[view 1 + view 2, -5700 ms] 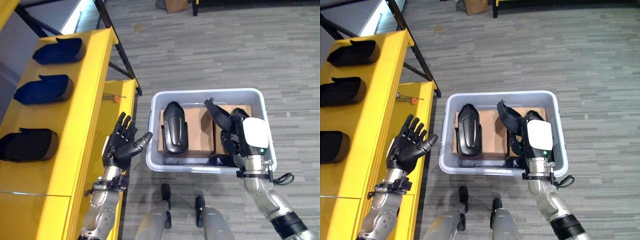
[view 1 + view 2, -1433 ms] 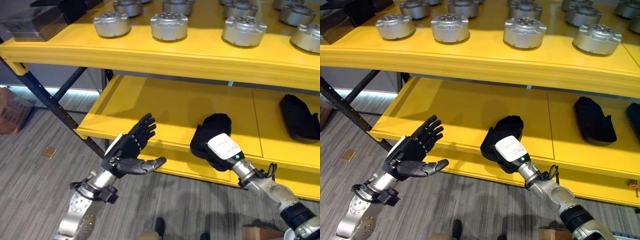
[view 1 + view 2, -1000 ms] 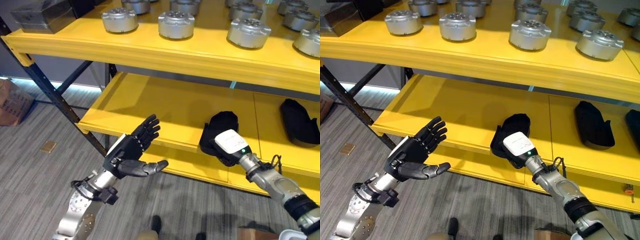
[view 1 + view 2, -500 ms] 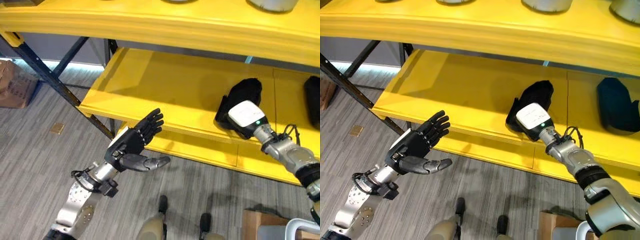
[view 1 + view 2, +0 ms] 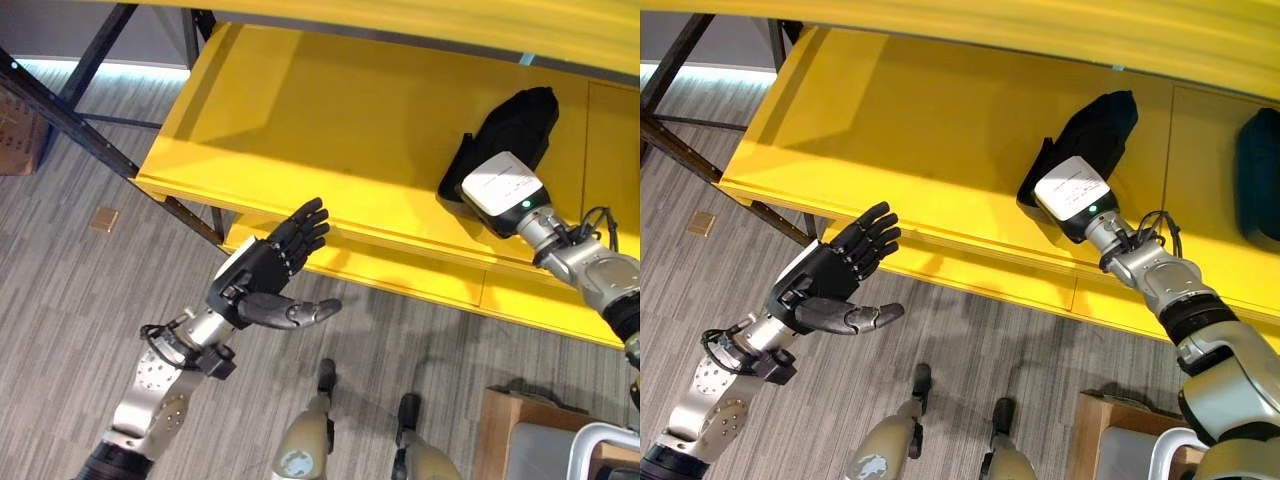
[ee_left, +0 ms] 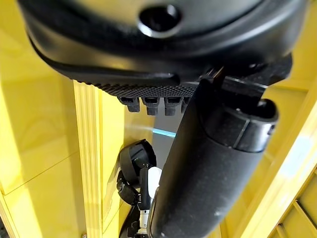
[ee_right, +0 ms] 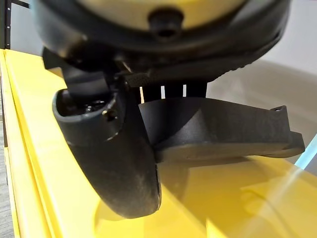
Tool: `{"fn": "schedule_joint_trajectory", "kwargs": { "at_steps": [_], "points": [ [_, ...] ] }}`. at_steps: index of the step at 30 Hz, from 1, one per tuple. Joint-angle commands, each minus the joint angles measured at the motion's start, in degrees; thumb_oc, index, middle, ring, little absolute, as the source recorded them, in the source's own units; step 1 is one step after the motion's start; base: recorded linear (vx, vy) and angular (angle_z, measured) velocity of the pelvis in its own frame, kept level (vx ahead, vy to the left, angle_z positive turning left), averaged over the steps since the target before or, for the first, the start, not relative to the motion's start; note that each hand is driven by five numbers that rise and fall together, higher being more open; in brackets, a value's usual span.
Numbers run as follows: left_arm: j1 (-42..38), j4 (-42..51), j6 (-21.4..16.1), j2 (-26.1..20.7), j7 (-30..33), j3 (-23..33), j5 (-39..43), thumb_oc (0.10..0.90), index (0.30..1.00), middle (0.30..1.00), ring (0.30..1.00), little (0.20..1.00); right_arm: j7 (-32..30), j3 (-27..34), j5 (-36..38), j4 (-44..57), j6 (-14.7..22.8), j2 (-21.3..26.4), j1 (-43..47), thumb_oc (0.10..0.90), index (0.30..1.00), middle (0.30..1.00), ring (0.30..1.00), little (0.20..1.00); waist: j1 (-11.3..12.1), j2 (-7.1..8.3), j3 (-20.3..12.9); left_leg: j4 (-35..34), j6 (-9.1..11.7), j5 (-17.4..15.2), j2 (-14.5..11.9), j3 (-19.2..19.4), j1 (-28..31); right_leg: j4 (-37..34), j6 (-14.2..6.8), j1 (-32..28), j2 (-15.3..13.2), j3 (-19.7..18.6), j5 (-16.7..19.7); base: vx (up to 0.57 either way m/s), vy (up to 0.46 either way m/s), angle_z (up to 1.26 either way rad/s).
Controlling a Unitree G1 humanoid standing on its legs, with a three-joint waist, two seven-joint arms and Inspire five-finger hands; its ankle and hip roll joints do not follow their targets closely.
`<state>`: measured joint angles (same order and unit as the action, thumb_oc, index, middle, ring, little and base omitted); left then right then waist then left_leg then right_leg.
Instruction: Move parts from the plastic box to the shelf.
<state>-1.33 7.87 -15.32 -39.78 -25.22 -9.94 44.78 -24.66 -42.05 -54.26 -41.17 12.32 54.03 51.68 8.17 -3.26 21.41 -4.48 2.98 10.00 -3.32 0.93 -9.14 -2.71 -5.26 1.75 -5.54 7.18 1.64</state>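
Carried over from the plastic box, the black part (image 5: 512, 130) now hovers just above the yellow shelf (image 5: 330, 130) at two o'clock, right hand (image 5: 500, 190) still clasping it, left hand (image 5: 265, 285) spread wide, so release looks next.

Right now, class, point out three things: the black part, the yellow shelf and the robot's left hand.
black part (image 5: 515, 120), left eye view, on its upper body.
yellow shelf (image 5: 330, 130), left eye view, on its bare board.
left hand (image 5: 262, 283), left eye view, on its palm.

No text, label, number or sign can be read on anything here.
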Motion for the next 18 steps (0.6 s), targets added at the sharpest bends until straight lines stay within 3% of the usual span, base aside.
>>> {"fn": "schedule_joint_trajectory", "kwargs": {
  "at_steps": [1, 4, 6, 7, 8, 11, 15, 16, 17, 18],
  "points": [
    [-2.2, 5.6, -6.0, 1.2, -3.1, 1.1, 2.6, 0.900, 1.000, 1.000, 1.000, 1.000, -1.4, 0.2, 2.5, 3.5, -1.4, 2.0, 2.9, 0.400, 0.300, 0.300, 0.300, 0.300, 0.1, 1.44, -3.3, 13.6, 0.8, -6.8, 0.4, -0.8, -1.1, 11.9, 4.3, 7.2, 2.0, 2.9, -4.0, 0.09, -0.049, 0.04],
    [-2.1, 5.7, -5.6, 1.7, -3.7, 0.6, 2.7, 0.900, 1.000, 1.000, 1.000, 1.000, -1.8, 3.4, 0.3, 4.9, -1.8, 0.1, -0.3, 0.400, 0.300, 0.300, 0.300, 0.300, -0.4, 1.67, -3.2, 18.6, -0.5, -8.6, 2.6, -1.2, -2.5, 14.3, 4.8, 7.3, 2.2, 2.2, -4.3, 0.14, -0.010, 0.10],
    [-2.0, 5.9, -6.1, 1.6, -3.1, -0.1, 2.4, 0.900, 1.000, 1.000, 1.000, 1.000, -1.7, 3.5, -0.6, 5.2, -1.4, -1.2, -0.2, 0.400, 0.300, 0.300, 0.300, 0.300, 0.3, 1.23, -2.8, 15.2, -1.5, -8.9, 5.0, -3.1, -1.9, 14.6, 4.5, 6.7, 3.2, 0.6, -4.1, 0.23, 0.109, 0.01],
    [-1.7, 6.0, -7.3, 1.5, -2.7, -0.9, 2.6, 0.900, 1.000, 1.000, 1.000, 1.000, -1.7, 2.9, -1.1, 5.5, -0.5, -2.1, 0.3, 0.400, 0.300, 0.300, 0.300, 0.300, 1.2, 0.45, -2.5, 9.4, -1.1, -4.8, 6.4, -5.4, -2.0, 13.5, 4.3, 4.4, 4.8, -1.1, -4.1, 0.28, 0.157, -0.44],
    [-1.4, 6.2, -7.8, 1.7, -3.7, -0.9, 3.2, 0.900, 1.000, 1.000, 1.000, 1.000, -1.2, 3.0, -1.3, 6.3, -0.6, -2.3, 0.0, 0.400, 0.300, 0.300, 0.300, 0.300, 1.5, 0.33, -2.5, 8.0, -0.6, -2.9, 6.7, -5.4, -2.7, 12.7, 4.4, 2.9, 5.4, -1.7, -4.1, 0.27, 0.145, -0.68],
    [0.9, 6.9, -8.1, 2.1, -5.5, 0.0, 4.5, 0.900, 1.000, 1.000, 1.000, 1.000, -0.6, 3.5, -2.5, 9.6, 1.1, -2.6, -2.6, 0.400, 0.300, 0.300, 0.300, 0.300, 2.5, 0.67, -3.0, 8.4, 0.4, 1.9, 8.2, -7.7, -6.9, 11.4, 5.0, -0.4, 7.1, -5.0, -3.8, 0.25, 0.117, -0.51],
    [1.5, 6.2, -8.5, 2.7, -5.4, 0.1, 2.9, 0.900, 1.000, 1.000, 1.000, 1.000, 0.1, 3.6, -3.8, 12.3, 2.5, -3.9, -5.5, 0.400, 0.300, 0.300, 0.300, 0.300, 2.8, 1.92, -5.0, 9.3, -0.9, -0.4, 8.8, -7.1, -6.0, 11.3, 5.2, -1.9, 7.1, -5.7, -4.3, 0.19, 0.106, -0.40],
    [1.4, 6.0, -8.5, 2.7, -5.0, -0.1, 2.4, 0.900, 1.000, 1.000, 1.000, 1.000, 0.0, 3.8, -4.3, 12.8, 2.8, -4.1, -6.4, 0.400, 0.300, 0.300, 0.300, 0.300, 2.7, 2.22, -5.5, 9.4, -1.3, -1.2, 8.8, -6.9, -5.4, 11.5, 5.2, -2.1, 6.9, -5.4, -4.6, 0.24, 0.178, -0.72],
    [-0.7, 4.7, -8.6, 2.3, -4.9, -1.8, 2.0, 0.900, 1.000, 1.000, 1.000, 1.000, -0.8, 3.7, -4.3, 14.2, 2.2, -4.3, -8.4, 0.400, 0.300, 0.300, 0.300, 0.300, 2.2, 3.35, -7.0, 9.5, -2.9, -3.9, 8.7, -6.3, -2.7, 12.2, 5.0, -2.0, 5.8, -3.9, -5.4, 0.22, 0.162, -0.62],
    [-0.8, 4.6, -8.7, 2.3, -4.9, -1.9, 2.0, 0.900, 1.000, 1.000, 1.000, 1.000, -0.8, 3.7, -4.3, 14.2, 2.2, -4.3, -8.4, 0.400, 0.300, 0.300, 0.300, 0.300, 2.2, 3.35, -6.9, 9.5, -2.9, -3.9, 8.7, -6.3, -2.7, 12.3, 5.0, -2.0, 5.8, -3.8, -5.4, 0.23, 0.185, -0.34]
  ]
}}
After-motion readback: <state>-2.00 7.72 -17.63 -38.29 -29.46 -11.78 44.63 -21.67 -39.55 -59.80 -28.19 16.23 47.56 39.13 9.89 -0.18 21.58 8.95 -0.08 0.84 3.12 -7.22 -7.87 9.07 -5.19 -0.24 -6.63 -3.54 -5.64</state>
